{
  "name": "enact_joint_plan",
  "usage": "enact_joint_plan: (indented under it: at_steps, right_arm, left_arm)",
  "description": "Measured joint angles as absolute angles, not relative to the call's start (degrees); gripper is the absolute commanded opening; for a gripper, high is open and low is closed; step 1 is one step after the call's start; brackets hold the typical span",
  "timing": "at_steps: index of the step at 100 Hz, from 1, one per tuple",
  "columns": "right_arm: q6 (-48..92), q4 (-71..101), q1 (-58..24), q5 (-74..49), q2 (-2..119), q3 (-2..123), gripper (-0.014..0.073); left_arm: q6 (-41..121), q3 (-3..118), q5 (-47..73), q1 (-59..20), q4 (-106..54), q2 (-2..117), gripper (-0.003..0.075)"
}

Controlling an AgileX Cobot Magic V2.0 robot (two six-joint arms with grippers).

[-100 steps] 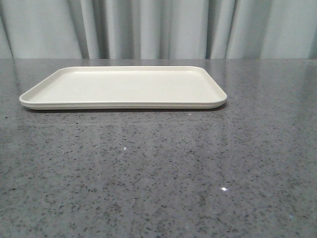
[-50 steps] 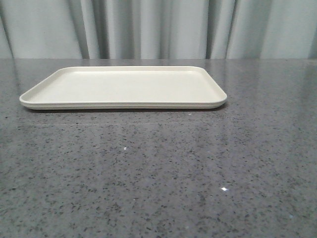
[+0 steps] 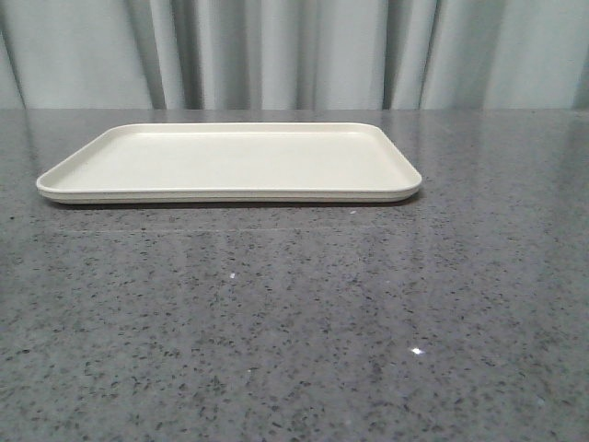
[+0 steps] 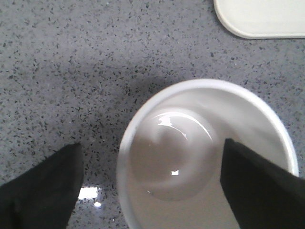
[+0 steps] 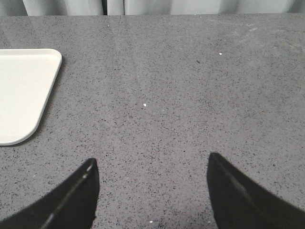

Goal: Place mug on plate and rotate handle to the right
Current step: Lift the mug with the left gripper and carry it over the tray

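Observation:
The mug (image 4: 190, 119) shows only in the left wrist view, seen from above: a white round rim and an empty inside. Its black handle and printed face are hidden. My left gripper (image 4: 151, 145) is open over it. One black finger (image 4: 43, 186) is outside the wall with a gap to the rim; the other finger (image 4: 259, 186) is over the mug's inside. The cream plate (image 3: 230, 161) lies empty at the table's far middle; a corner of it shows beyond the mug (image 4: 267, 19). My right gripper (image 5: 152, 160) is open and empty above bare table. Neither gripper nor the mug shows in the front view.
The grey speckled table (image 3: 294, 322) runs to a grey curtain (image 3: 294, 55) at the back. In the right wrist view the plate's corner (image 5: 24, 90) lies off to one side of the fingers.

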State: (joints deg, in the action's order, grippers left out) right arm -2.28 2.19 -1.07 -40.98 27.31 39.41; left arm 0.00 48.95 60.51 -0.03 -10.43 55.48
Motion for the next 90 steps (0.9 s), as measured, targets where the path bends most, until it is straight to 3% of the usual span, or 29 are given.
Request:
enact_joint_plan:
  at_steps: [22, 31, 47, 69, 90]
  right_arm:
    - [-2.28, 2.19, -1.07, -40.98, 27.31, 39.41, 0.0491]
    - [-2.28, 2.19, -1.07, -40.98, 27.31, 39.41, 0.0491]
    - [-2.28, 2.19, -1.07, -40.98, 27.31, 39.41, 0.0492]
    - [-2.28, 2.19, -1.07, -40.98, 27.31, 39.41, 0.0492]
    - [-2.28, 2.19, -1.07, -40.98, 27.31, 39.41, 0.0492]
  left_arm:
    - [0.0, 48.95, 59.08, -0.03, -9.26, 58.62, 0.0563]
    - [0.0, 48.95, 58.87, -0.03, -9.12, 58.98, 0.0526]
    - [0.0, 48.95, 58.87, -0.03, -9.0, 58.98, 0.0337]
    - [0.0, 48.95, 58.87, -0.03, -8.9, 58.98, -0.0015]
    - [0.0, 48.95, 59.23, -0.03, -8.89, 58.98, -0.002]
